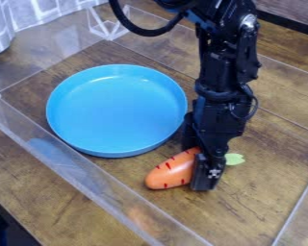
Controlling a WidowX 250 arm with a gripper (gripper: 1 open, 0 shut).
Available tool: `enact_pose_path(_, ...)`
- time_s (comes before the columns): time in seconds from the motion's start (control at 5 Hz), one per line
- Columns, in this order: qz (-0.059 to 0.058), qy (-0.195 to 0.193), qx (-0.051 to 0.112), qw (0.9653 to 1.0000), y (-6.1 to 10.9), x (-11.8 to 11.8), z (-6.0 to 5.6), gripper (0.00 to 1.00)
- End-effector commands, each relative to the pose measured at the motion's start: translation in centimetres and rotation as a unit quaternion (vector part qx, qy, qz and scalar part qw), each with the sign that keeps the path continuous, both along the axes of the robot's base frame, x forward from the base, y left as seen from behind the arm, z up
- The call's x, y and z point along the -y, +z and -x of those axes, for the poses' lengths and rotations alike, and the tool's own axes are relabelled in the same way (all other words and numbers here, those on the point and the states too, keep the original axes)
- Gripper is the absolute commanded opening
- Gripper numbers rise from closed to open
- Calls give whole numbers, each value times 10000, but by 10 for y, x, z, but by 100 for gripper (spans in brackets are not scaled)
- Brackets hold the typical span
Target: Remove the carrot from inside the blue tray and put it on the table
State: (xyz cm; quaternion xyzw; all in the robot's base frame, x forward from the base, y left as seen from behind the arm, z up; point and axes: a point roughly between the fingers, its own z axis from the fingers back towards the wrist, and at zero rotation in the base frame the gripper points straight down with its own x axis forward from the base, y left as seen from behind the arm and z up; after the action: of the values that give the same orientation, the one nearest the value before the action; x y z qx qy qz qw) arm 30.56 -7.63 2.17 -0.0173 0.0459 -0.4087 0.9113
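The small orange carrot (171, 172) lies on the dark wood table (266, 207), just outside the front right rim of the blue tray (115, 108). Its pale green top (231, 159) peeks out to the right of the arm. My black gripper (203, 173) points straight down over the carrot's leafy end, low at the table. Its jaws stand open, with one finger (211, 176) showing right beside the carrot. The tray holds nothing.
A clear plastic wall (80, 163) runs along the left and front of the workspace. A cable (143, 24) loops from the arm at the top. Bare wood lies to the right of and behind the arm.
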Motion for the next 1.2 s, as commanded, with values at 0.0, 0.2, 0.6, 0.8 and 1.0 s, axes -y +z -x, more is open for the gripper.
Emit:
enact_pose_path(0.0, 14, 188, 200, 9996, 16, -11, -5, 100)
enact_pose_path(0.2, 54, 259, 258, 9993, 21, -11, -4, 100)
enact_pose_path(0.6, 131, 424, 339, 9984, 29, -9, -2, 0)
enact_pose_path(0.8, 179, 461, 339, 9982, 27, -7, -1, 100)
enact_pose_path(1.0, 195, 519, 353, 9978, 28, -5, -1, 100)
